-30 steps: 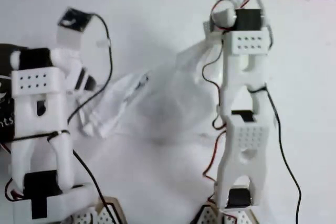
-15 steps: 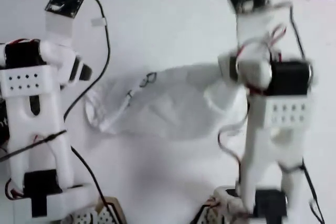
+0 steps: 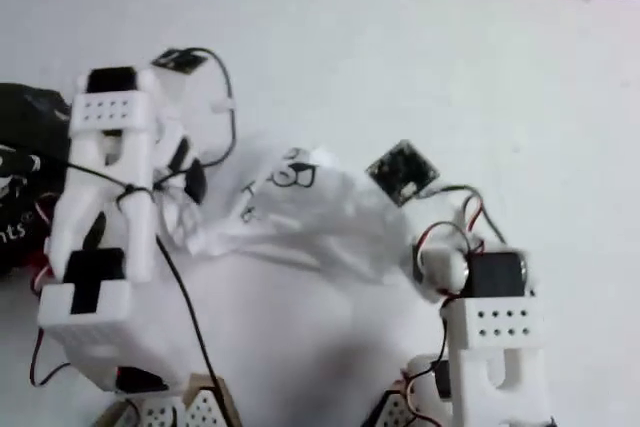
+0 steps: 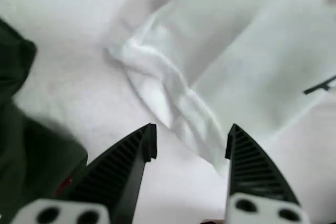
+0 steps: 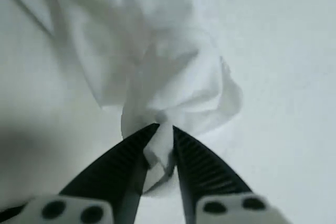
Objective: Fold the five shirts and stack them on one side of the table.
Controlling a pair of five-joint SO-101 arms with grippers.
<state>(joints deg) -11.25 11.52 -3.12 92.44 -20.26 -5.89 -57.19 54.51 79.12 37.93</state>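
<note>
The white shirt (image 3: 300,212) lies crumpled near the middle of the surface (image 3: 500,67), one end pinched in the closed right tool (image 5: 160,129), while the left tool (image 4: 192,129) hangs open over the other end, so I think it should grip there and both pull the cloth flat before folding.

high view: left arm (image 3: 100,197) covers the left end of the white shirt (image 3: 310,212), right arm (image 3: 490,322) covers its right end. dark garment (image 3: 22,137) is cut by the frame edge and sits partly behind the left arm. dark print on the shirt is too blurred to make out. left wrist view: shirt and dark garment both run off frame. right wrist view: right gripper (image 5: 164,128) pinches a shirt fold, the cloth behind its fingers is hidden, and the far part is blurred.
</note>
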